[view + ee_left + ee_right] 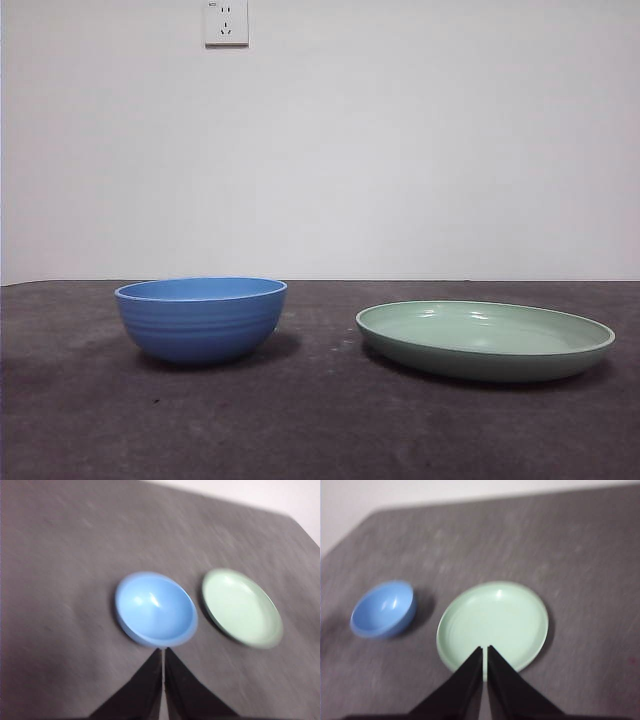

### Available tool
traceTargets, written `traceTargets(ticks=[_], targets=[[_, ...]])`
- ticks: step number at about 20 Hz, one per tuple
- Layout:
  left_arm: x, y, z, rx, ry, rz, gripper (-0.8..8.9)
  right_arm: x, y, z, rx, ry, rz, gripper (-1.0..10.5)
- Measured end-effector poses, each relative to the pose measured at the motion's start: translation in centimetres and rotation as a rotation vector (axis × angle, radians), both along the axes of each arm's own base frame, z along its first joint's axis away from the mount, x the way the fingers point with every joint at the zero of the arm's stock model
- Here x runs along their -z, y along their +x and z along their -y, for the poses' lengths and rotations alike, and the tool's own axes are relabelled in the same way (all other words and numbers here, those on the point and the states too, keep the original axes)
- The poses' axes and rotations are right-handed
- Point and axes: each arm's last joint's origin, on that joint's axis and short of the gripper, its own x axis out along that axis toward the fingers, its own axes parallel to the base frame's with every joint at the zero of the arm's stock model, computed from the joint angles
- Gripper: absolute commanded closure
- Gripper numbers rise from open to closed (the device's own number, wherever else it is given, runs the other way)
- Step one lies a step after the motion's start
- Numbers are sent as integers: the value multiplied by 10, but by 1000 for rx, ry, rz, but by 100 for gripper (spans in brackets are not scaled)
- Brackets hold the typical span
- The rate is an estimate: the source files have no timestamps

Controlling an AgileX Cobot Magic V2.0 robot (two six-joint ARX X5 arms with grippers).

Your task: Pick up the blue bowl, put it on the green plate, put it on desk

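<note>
The blue bowl (200, 318) stands upright and empty on the desk (320, 430) at the left. The green plate (485, 340) lies empty on the desk to its right, a gap between them. Neither gripper shows in the front view. In the left wrist view my left gripper (163, 652) is shut and empty, high above the desk, its tips near the bowl (156, 608), with the plate (242, 607) beside it. In the right wrist view my right gripper (485, 650) is shut and empty, high over the plate (492, 625), with the bowl (384, 609) off to the side.
A white wall with a socket (226, 22) stands behind the desk's far edge. The desk's corner and side edges show in both wrist views (300, 525) (350, 535).
</note>
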Motion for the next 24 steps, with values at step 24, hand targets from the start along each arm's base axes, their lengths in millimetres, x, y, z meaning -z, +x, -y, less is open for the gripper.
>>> traceTargets(ticks=[24], targets=[[9,7,9,231,43,-189,525,5,17,-6,-237,-98,-287,740]])
